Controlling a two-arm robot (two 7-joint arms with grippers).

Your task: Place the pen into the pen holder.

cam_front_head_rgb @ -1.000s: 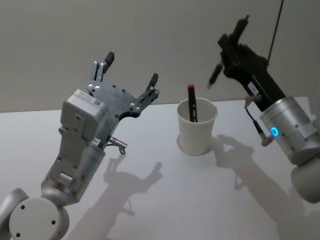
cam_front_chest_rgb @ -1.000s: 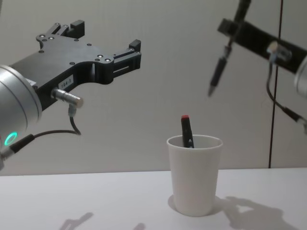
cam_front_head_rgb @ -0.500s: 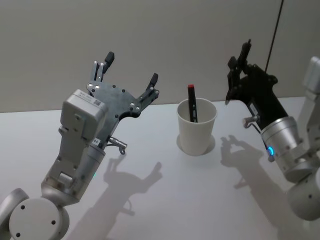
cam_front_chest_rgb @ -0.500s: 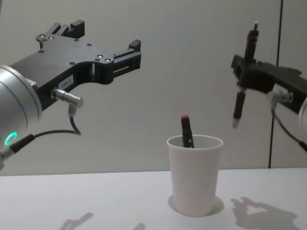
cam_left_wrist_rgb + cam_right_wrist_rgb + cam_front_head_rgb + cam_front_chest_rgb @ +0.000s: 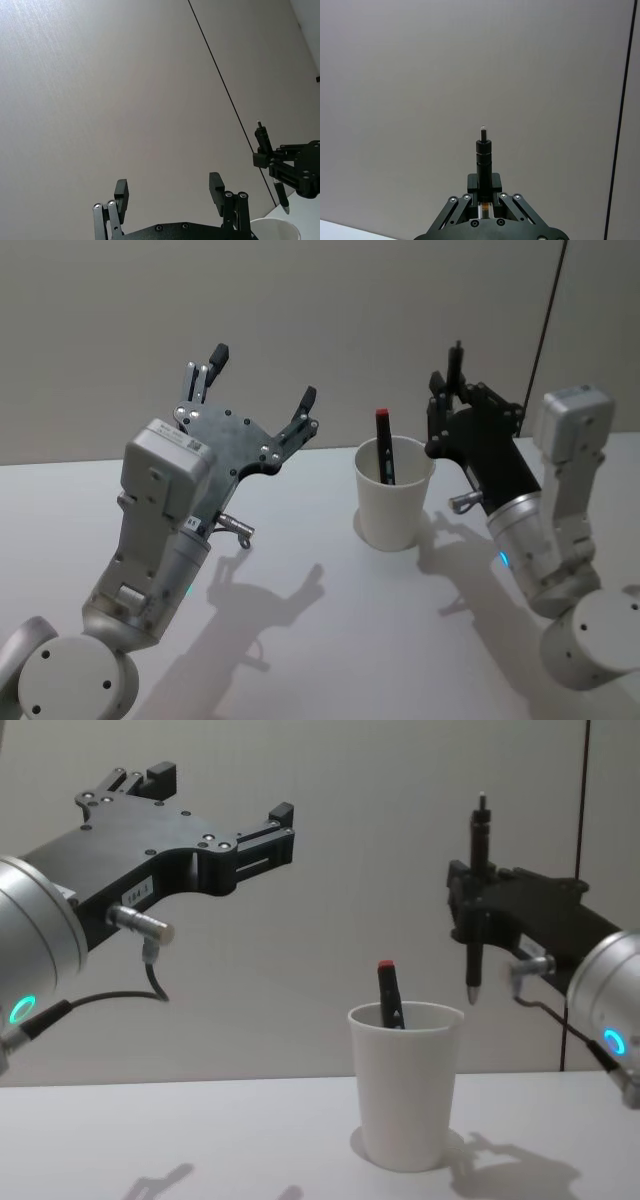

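Pen poised over the cup
My right claw (image 5: 478, 925) grips a pen (image 5: 476, 900) upright above the pen holder (image 5: 406, 1080), whose wall hides another pen's (image 5: 389, 994) lower end; my left claw (image 5: 215, 815) hangs spread.

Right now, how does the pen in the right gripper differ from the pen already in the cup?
The held pen hangs upright in the air, clamped by the right gripper, tip just above the cup's rim; the other pen leans inside the cup. The held pen is dark with a pale lower tip; the cup's pen has a red top. Both have dark, slim bodies.
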